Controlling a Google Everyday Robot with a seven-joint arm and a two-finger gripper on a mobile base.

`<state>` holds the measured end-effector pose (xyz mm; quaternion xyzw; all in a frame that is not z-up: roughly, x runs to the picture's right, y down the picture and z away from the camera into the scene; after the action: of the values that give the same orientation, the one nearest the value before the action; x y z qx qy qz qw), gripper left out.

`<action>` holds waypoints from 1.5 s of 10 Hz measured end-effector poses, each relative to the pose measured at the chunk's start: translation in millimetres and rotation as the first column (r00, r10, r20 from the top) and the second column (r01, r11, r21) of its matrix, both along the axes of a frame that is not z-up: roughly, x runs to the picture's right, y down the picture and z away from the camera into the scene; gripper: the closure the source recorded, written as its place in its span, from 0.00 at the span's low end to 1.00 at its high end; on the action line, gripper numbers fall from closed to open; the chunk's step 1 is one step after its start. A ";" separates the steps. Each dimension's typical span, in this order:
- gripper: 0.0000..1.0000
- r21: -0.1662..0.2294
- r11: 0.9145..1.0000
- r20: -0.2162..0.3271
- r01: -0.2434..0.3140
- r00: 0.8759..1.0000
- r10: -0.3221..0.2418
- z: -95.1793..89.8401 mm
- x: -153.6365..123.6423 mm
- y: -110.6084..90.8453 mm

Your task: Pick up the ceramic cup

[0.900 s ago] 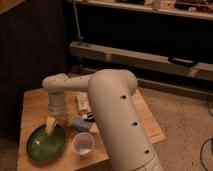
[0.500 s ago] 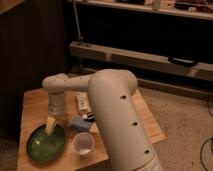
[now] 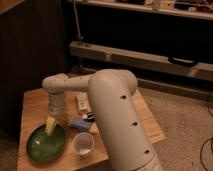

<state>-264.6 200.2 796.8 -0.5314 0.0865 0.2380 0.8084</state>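
The ceramic cup is a small white round cup standing upright near the front edge of the wooden table. The flat green plate lies just left of it. My gripper hangs from the white arm over the plate's far right rim, up and left of the cup and apart from it. A small blue object lies just behind the cup.
A white box-like item lies behind the blue object. The arm's big white link covers the table's right half. A dark wall stands left, metal shelving behind, and carpet floor to the right.
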 end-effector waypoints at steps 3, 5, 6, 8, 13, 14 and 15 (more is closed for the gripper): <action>0.20 0.000 1.000 0.000 0.000 1.000 0.000 0.0 0.0 0.0; 0.20 0.000 1.000 0.000 0.000 1.000 0.000 0.0 0.0 0.0; 0.20 0.000 1.000 0.000 0.000 1.000 0.000 0.0 0.0 0.0; 0.20 0.000 1.000 0.000 0.000 1.000 0.000 0.0 0.0 0.0; 0.20 0.029 1.000 -0.005 0.000 1.000 0.000 -2.9 2.4 -2.3; 0.20 0.075 0.997 -0.018 0.001 1.000 0.000 -10.5 5.0 -7.4; 0.20 0.119 0.993 -0.027 -0.002 1.000 0.005 -21.4 8.6 -14.2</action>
<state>-256.0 186.0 775.4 -0.4793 0.0824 0.2515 0.8368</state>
